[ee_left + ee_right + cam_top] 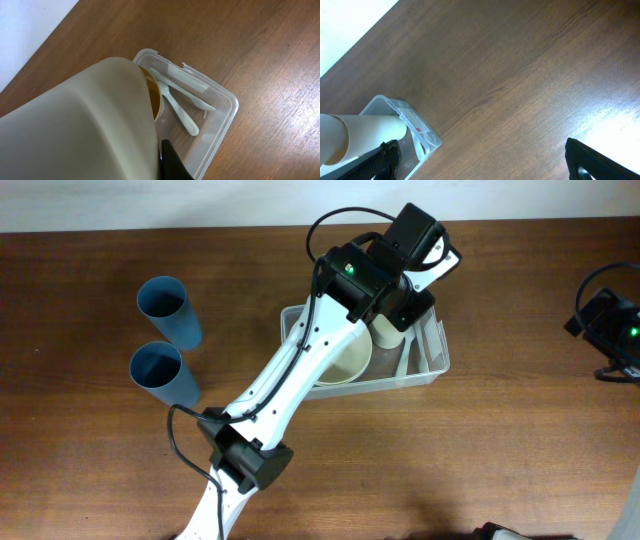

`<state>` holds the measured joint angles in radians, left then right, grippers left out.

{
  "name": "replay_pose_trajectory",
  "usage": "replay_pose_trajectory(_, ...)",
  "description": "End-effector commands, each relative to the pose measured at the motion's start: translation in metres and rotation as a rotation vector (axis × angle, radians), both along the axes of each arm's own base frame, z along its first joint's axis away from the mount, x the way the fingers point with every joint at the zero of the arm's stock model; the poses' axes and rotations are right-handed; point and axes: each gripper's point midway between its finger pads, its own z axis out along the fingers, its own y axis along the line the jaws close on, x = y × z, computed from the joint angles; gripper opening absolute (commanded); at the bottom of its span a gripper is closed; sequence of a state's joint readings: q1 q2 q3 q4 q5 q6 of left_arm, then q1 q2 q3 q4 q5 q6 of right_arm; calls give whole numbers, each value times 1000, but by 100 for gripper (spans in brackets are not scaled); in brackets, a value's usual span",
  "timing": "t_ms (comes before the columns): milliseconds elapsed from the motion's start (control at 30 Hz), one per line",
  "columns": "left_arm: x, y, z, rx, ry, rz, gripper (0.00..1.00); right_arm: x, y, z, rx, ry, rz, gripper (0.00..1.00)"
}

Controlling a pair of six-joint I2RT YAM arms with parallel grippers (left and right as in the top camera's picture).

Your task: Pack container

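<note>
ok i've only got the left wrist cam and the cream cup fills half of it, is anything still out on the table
observer: yes, two blue cups sit on the table left of the container, both outside it.
operator: is my cup over the bin
observer: from overhead the cream cup is inside the container's outline, just right of the cream bowl. i can't tell whether it touches anything.
operator: and the other side
observer: the right gripper is open with nothing in it, off toward the table's right edge, apart from the container.
</note>
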<state>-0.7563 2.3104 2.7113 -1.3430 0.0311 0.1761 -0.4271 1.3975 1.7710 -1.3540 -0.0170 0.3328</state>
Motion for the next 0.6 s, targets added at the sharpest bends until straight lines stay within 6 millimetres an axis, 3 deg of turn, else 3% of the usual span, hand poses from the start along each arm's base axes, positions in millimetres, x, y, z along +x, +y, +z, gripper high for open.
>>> replay_pose_trajectory(0, -2, -5, -6, 5, 8, -28, 4, 0, -3, 4, -9, -11, -6, 99)
replay_pose_trajectory(567, -7, -6, -8, 16, 21, -33, 9, 0, -3, 4, -9, -11, -6, 99)
